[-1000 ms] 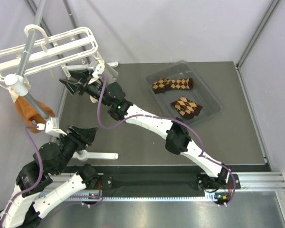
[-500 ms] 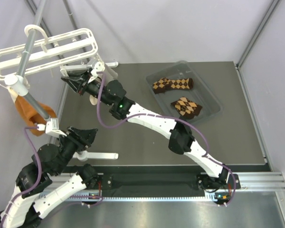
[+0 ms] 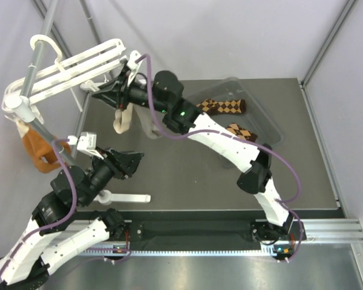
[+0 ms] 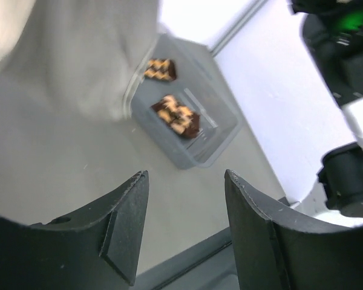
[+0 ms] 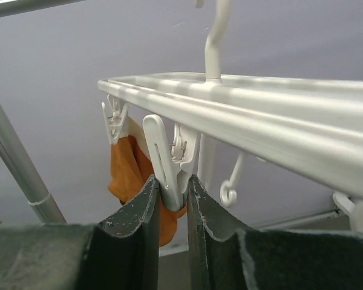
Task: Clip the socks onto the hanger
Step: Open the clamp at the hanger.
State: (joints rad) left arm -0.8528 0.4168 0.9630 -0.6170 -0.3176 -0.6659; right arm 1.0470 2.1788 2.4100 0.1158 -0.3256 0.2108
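A: Where are the argyle socks (image 3: 227,107)?
B: Both lie in the clear bin (image 3: 266,124) at the far right of the tabletop (image 3: 187,175). One is farther back and one nearer, and they do not touch.
A: And the hanger (image 5: 260,130)?
B: It hangs tilted from the grey pole (image 5: 21,166) at the far left. An orange sock (image 3: 36,151) dangles below it, beside the pole.
A: What about the right end effector (image 5: 172,188)?
B: It is narrowed on a white clip (image 5: 160,145) under the hanger's bar, with its fingers pressing the clip from both sides. A grey-beige sock (image 3: 122,118) hangs just below it.
A: And the left end effector (image 4: 184,223)?
B: Its fingers stand wide apart and hold nothing, above the left part of the tabletop.
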